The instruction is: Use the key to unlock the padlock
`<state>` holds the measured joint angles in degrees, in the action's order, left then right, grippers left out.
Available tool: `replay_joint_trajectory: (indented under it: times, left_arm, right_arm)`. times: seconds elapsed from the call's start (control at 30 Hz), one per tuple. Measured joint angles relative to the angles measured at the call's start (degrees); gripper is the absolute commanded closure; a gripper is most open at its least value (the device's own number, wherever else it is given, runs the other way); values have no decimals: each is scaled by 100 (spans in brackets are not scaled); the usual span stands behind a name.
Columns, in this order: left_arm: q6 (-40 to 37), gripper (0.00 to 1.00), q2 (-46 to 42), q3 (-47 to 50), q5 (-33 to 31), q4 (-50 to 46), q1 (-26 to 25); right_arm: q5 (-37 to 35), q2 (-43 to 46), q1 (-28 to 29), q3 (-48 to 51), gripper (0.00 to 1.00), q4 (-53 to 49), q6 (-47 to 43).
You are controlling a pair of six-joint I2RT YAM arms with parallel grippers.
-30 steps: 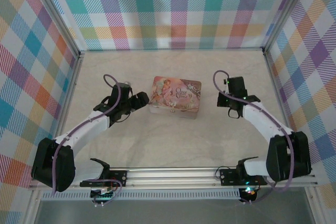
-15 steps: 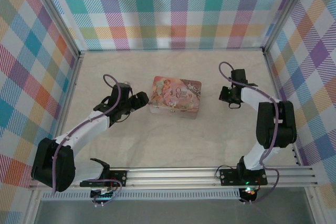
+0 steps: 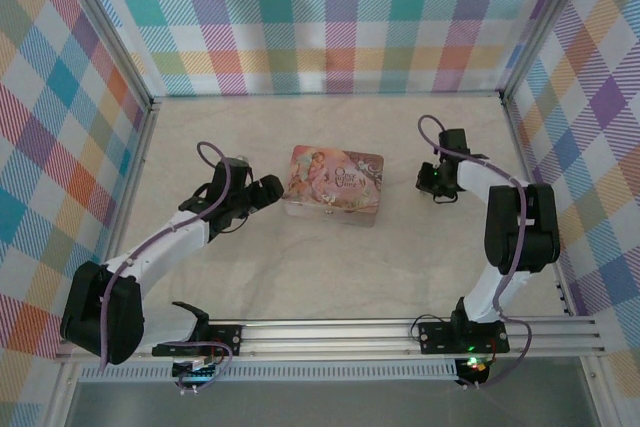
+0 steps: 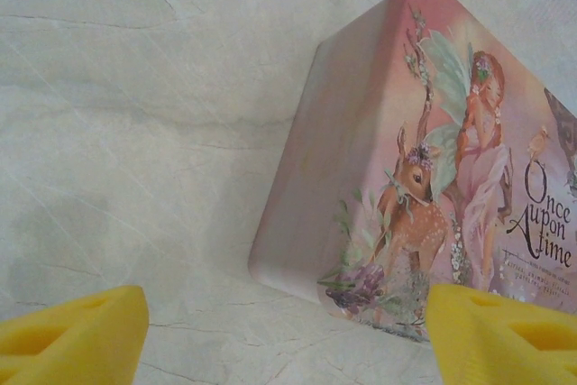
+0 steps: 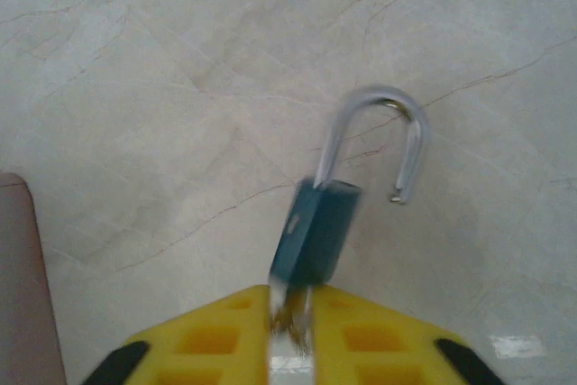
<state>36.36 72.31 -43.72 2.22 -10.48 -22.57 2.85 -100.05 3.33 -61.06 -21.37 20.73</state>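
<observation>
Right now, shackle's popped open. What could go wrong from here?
1. The right pincer is letting go of the key; the padlock, blurred as if swinging, may slide off it.
2. The thin key could twist or slip as the fingers open.
3. The left pincer stands open at the tin's corner; a careless move may shove the tin.

- Left arm: base at near left edge, white link stretched forward and toward centre, low over table.
- Left gripper [image 3: 268,190]: pointed to arm's right. Jaws wide apart.
- Left wrist view: yellow fingertips [image 4: 72,335] sit at the two bottom corners, broad gap between.
- Right arm: folded steeply, dark elbow raised at right side, forearm angled forward and inward.
- Right gripper [image 3: 432,181]: pointed inward and downward.
- Right wrist view: yellow fingers [image 5: 379,335] nearly together, narrow slit between, letting go of key [image 5: 290,313].
</observation>
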Motion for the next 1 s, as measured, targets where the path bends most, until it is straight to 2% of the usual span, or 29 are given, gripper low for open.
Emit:
replay_joint_trajectory:
  times: [0.2,0.27,0.3,0.33,0.63,0.77,0.9,1.0]
  left_arm:
    - [-28,18,0,-20,-46,-92,33]
    - [-76,15,-4,-68,-83,-197,66]
    - [-105,4,-4,-105,-109,-245,85]
    - [-155,0,-7,-149,-138,-295,109]
    - [-669,0,-96,-872,-809,-973,474]
    - [-1272,0,-251,-999,-1423,-1005,745]
    - [-2151,0,-400,-560,-2173,-264,949]
    - [-2557,0,-282,-17,-2312,396,1279]
  right_arm:
    - [-72,295,0,-24,48,-164,-2]
    - [-153,575,0,-20,0,-229,28]
    - [-190,734,0,-17,0,-256,7]
    - [-234,887,0,-17,0,-271,2]
    - [-986,2015,0,269,0,-96,-17]
    - [-1644,2688,-2,1239,0,748,-234]
    - [-2170,3185,-2,2385,0,1923,-743]
    - [-2391,3091,0,2885,0,2671,-1001]
